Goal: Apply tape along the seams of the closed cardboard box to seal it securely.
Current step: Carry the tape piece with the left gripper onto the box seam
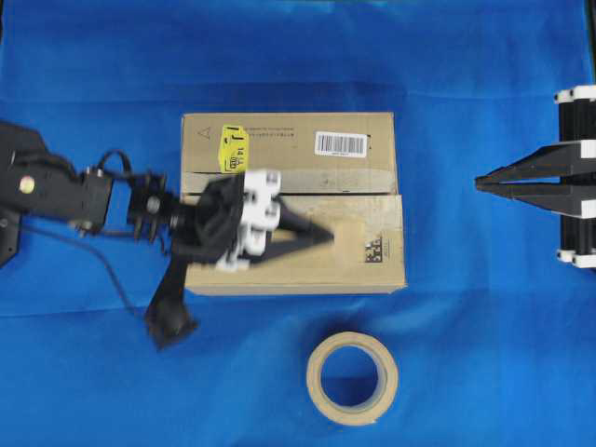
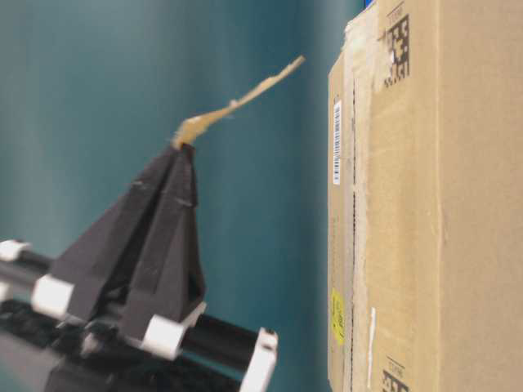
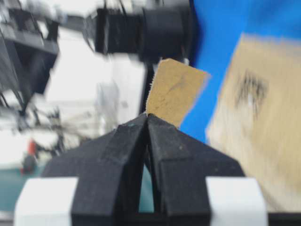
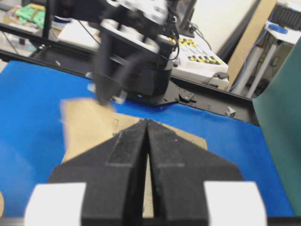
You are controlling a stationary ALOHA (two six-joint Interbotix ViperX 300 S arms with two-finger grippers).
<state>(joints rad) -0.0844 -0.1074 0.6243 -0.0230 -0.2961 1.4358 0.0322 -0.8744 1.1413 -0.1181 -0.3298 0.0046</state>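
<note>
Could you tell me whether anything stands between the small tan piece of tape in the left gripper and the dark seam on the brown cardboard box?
Nothing visible does. The left gripper, shut on the tape, hangs over the cardboard box beside the seam. The tape roll lies apart on the cloth; the right gripper waits off the box.

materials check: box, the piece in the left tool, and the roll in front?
cardboard box: brown matte corrugated-looking cardboard, printed labels, pale torn tape residue along the seam. tape pinched in the shut left tool: thin tan film, likely plastic packing tape; it curls freely. tape roll: tan tape wound in a ring, core material unclear.
</note>
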